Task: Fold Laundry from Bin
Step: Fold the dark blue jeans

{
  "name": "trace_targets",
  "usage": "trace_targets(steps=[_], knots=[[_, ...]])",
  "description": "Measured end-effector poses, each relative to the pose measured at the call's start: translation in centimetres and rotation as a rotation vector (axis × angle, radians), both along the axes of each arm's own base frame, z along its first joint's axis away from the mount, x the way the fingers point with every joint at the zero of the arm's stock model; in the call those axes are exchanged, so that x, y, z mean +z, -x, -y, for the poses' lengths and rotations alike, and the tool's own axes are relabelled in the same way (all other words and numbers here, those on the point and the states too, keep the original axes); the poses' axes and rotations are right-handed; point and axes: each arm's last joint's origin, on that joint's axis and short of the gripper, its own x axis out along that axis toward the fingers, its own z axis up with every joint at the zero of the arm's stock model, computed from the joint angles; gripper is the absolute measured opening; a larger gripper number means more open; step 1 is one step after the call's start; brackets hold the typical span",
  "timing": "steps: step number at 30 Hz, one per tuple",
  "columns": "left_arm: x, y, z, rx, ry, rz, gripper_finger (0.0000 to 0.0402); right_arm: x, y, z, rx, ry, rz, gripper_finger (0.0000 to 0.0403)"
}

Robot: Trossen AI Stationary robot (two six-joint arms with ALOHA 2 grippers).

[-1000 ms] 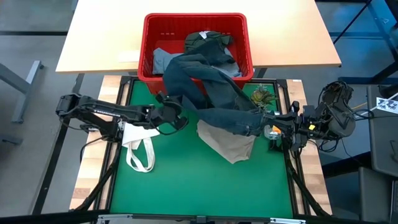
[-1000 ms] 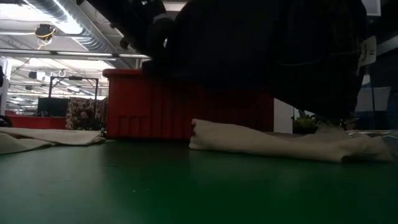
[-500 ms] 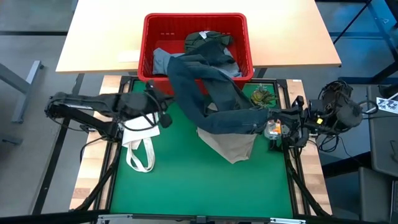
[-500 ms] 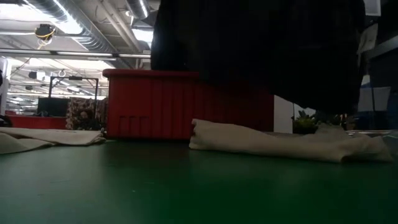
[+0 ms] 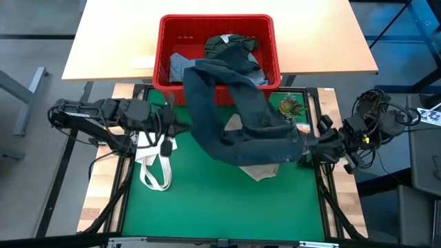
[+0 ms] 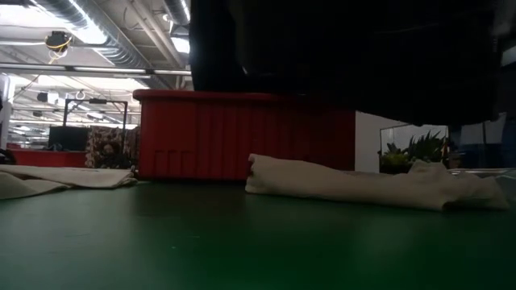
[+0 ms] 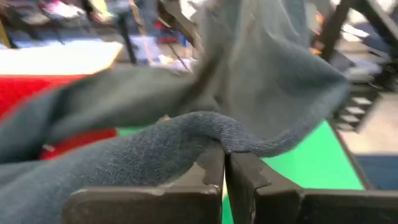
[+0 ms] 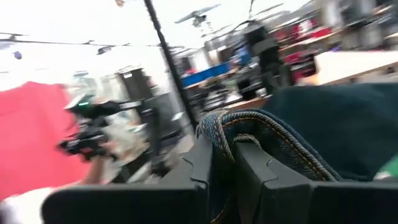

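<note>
Both grippers clamp dark jeans [image 5: 234, 103]: left gripper [image 5: 180, 126], right gripper [image 5: 303, 148]; seemingly above mat.

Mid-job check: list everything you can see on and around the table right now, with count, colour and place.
dark navy jeans: one, dark blue, trailing out of the bin and hanging over the green mat
bin: one, red, on the far edge of the table
garments in the bin: grey piece and dark olive-green piece
beige trousers: one, beige, flat on the mat, under the jeans
white tote bag: one, white, left side of the mat
small plant: one, green, right far corner of the mat
left gripper: fingers shut on the jeans, over the mat's left side
right gripper: fingers shut on the jeans' seamed edge, over the mat's right edge
</note>
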Motion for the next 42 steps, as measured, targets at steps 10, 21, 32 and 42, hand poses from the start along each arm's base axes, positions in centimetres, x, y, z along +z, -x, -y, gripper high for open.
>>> trace_targets(steps=[10,21,32,42], knots=[[-4.1,-2.5,4.7,-0.062,0.147,-0.268,0.0,-3.7,-0.1,-1.0,0.281,-0.172,-0.364,0.0037],[-10.6,-7.3,10.0,-0.035,0.305,-0.511,0.0,-7.7,1.2,-1.3,0.431,-0.43,-0.944,0.0037],[-14.1,-9.4,14.2,-0.061,0.581,-0.623,0.0,-9.2,0.7,-2.6,0.507,-0.566,-1.299,0.0037],[-14.4,-9.6,15.3,-0.055,0.67,-0.62,0.0046,-10.3,-1.0,-4.0,0.501,-0.563,-1.439,0.0043]])
